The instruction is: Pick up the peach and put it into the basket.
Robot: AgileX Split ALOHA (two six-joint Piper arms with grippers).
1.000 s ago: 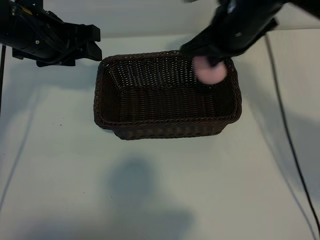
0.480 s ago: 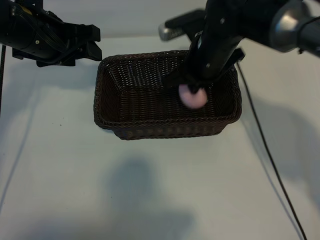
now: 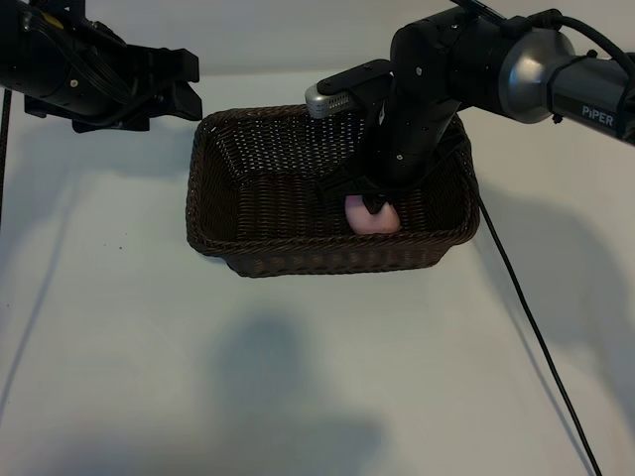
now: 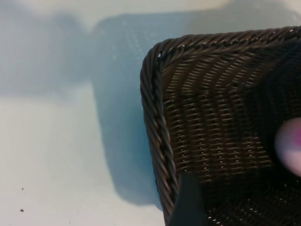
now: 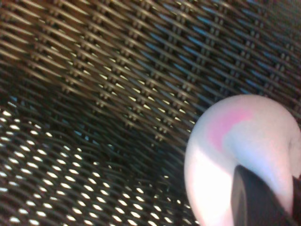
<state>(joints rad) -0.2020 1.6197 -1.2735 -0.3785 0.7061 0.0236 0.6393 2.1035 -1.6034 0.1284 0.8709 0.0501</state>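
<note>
The pale-pink peach (image 3: 375,219) sits low inside the dark-brown wicker basket (image 3: 298,244), near its front right wall. My right gripper (image 3: 371,201) reaches down into the basket and is shut on the peach. In the right wrist view one dark finger (image 5: 256,200) presses against the peach (image 5: 225,150) just above the open-weave basket bottom (image 5: 94,94). My left gripper (image 3: 189,87) hangs open and empty off the basket's back left corner. In the left wrist view one of its fingers (image 4: 188,202) shows over the basket rim (image 4: 153,108), and the peach (image 4: 290,146) appears farther inside.
The basket stands on a white table (image 3: 298,377). A black cable (image 3: 526,307) runs along the table from the right arm toward the front right. A soft shadow lies on the table in front of the basket.
The right arm has carried the peach from above the basket's back right rim down and forward into the basket. The left arm has not moved.
</note>
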